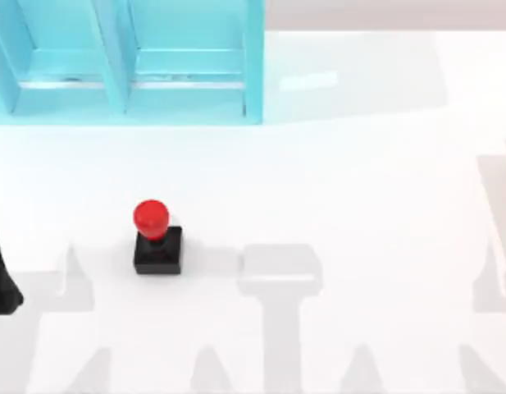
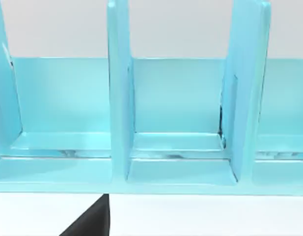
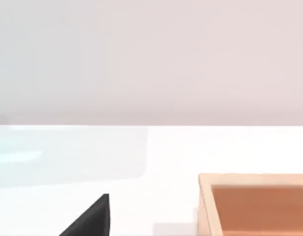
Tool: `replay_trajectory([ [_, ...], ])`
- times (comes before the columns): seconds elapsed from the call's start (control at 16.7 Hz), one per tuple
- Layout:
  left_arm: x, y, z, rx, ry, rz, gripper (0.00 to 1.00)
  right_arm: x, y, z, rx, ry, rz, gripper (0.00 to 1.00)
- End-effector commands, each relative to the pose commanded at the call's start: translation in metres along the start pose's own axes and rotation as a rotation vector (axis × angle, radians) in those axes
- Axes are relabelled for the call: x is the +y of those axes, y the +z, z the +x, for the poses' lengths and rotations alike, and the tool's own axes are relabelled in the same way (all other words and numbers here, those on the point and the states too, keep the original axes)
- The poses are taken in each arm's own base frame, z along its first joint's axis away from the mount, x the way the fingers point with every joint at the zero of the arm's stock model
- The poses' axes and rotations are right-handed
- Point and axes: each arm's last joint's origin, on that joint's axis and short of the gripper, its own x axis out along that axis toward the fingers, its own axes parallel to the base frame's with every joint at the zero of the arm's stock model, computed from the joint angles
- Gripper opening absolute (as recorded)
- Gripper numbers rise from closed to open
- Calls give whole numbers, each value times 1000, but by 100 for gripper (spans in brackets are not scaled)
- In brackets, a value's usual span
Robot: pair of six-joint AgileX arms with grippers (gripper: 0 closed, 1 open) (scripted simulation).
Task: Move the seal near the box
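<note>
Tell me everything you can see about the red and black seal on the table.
The seal is a small stamp with a glossy red round knob on top of a black square block. It stands upright on the white table, left of centre in the top view and in front of the light blue shelf, well clear of it. Nothing touches it except the table, and no gripper holds it.

A light blue shelf unit (image 1: 125,61) stands on the white worktop (image 1: 359,189), at its far left part in the top view. Upright dividers (image 2: 119,93) split the unit into open compartments side by side, each with a raised step along its floor. To the right of the unit, the worktop carries its pale bluish shadow.
</note>
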Motion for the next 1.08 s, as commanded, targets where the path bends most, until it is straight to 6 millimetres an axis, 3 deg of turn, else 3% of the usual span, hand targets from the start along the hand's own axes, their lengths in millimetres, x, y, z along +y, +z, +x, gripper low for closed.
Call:
replay_trajectory([
  [0.24,0,0,0,0,0,0,100,1,5,0,10,6,7,100],
  [0.42,0,0,0,0,0,0,100,6,31,1,58,31,40,100],
  [0.6,0,0,0,0,0,0,100,15,79,6,116,69,90,100],
  [0.78,0,0,0,0,0,0,100,31,148,19,159,114,152,100],
  [0.96,0,0,0,0,0,0,100,56,216,41,222,164,215,100],
  [1.08,0,0,0,0,0,0,100,82,247,64,299,191,244,100],
])
